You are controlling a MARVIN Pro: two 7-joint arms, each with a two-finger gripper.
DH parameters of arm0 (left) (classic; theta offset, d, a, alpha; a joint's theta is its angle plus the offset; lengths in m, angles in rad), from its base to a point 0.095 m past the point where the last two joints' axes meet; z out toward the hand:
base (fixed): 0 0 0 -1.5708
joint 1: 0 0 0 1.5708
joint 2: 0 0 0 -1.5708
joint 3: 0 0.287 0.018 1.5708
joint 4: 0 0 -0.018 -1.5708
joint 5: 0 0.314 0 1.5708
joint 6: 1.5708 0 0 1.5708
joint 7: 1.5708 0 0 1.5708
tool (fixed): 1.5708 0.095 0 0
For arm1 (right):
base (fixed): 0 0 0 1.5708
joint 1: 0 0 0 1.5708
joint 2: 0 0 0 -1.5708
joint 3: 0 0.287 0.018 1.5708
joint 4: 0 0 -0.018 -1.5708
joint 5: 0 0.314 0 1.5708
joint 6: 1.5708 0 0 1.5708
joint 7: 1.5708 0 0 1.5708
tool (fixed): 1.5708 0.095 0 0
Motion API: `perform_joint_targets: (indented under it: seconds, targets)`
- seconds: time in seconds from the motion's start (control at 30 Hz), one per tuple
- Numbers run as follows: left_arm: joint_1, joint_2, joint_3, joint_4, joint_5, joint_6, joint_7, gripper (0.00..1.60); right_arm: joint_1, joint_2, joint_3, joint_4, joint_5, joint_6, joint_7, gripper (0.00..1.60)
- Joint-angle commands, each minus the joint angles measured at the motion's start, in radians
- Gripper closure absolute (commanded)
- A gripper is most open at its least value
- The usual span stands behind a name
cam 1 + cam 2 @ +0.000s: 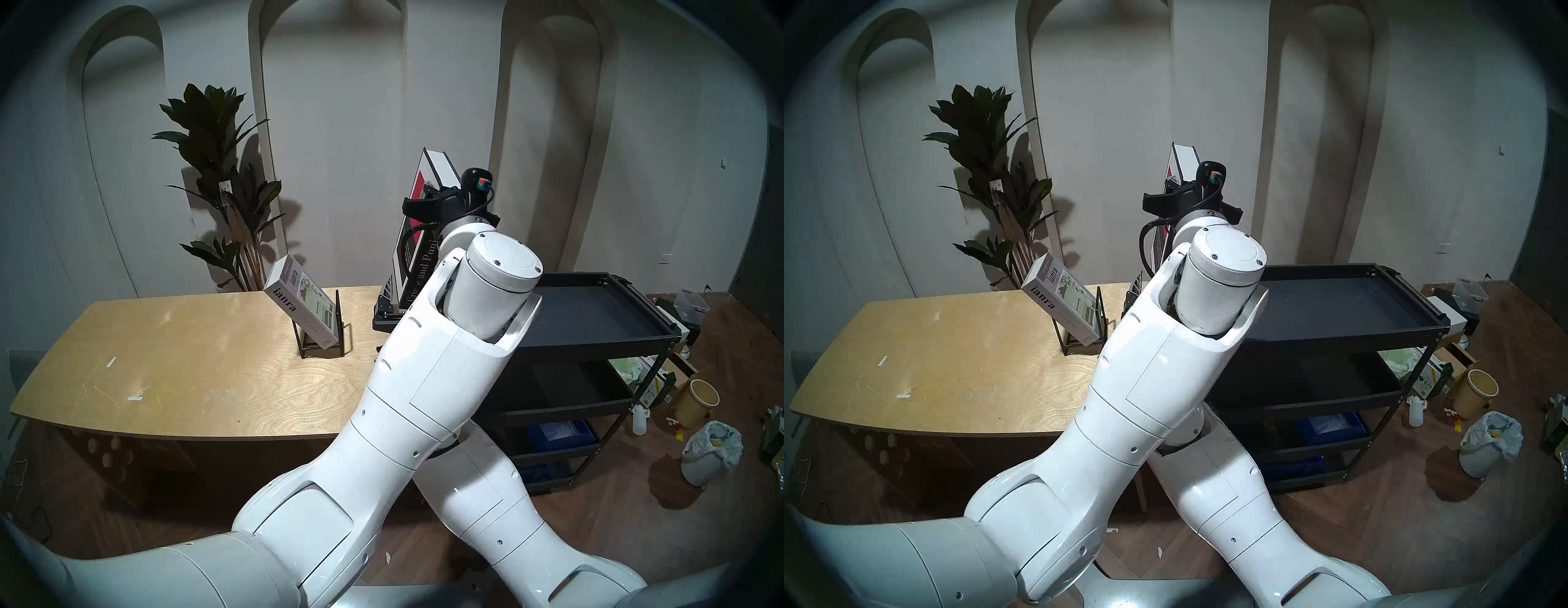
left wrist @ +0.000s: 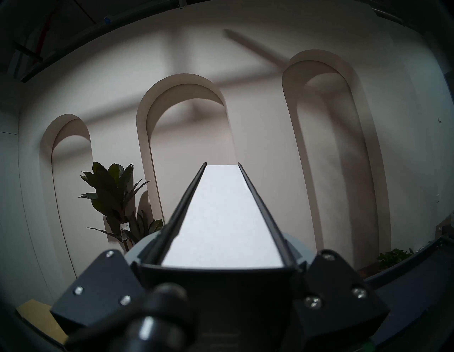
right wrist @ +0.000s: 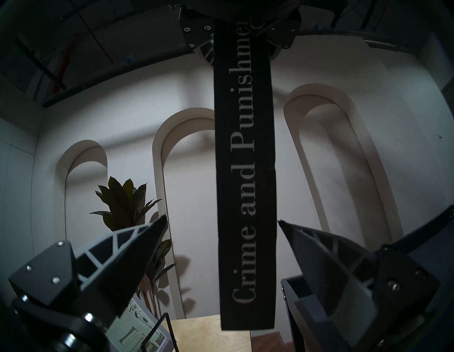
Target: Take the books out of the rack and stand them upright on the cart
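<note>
Pinching the black book (image 1: 418,237) near its top, high above the table (image 1: 594,314), the left gripper (image 1: 428,199) could let it swing or slip, since the right gripper (image 3: 222,222) waits spread beside its spine, while the pale book (image 1: 303,303) leans in the rack (image 1: 324,339).

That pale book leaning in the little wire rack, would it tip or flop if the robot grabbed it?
The ianra book is thick and boxy, so probably stiff. It leans steeply against the wire rack, so a nudge may topple it. Its cover looks smooth, perhaps slippery.
</note>
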Motion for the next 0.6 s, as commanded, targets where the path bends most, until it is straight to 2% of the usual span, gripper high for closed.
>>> perform_joint_targets:
  seconds: [0.0,0.4,0.57]
  targets:
    - [-0.015,0.038,0.023,-0.032,-0.037,0.01,0.019,1.6,0.043,0.015,-0.006,-0.011,-0.003,-0.038,-0.01,0.0]
    - [-0.028,0.119,0.094,-0.053,-0.119,0.017,0.054,1.6,0.079,0.025,-0.016,0.025,0.033,-0.06,-0.033,0.0]
    - [-0.035,0.134,0.114,-0.066,-0.144,0.025,0.066,1.6,0.104,0.015,-0.006,0.049,0.076,-0.045,-0.043,0.0]
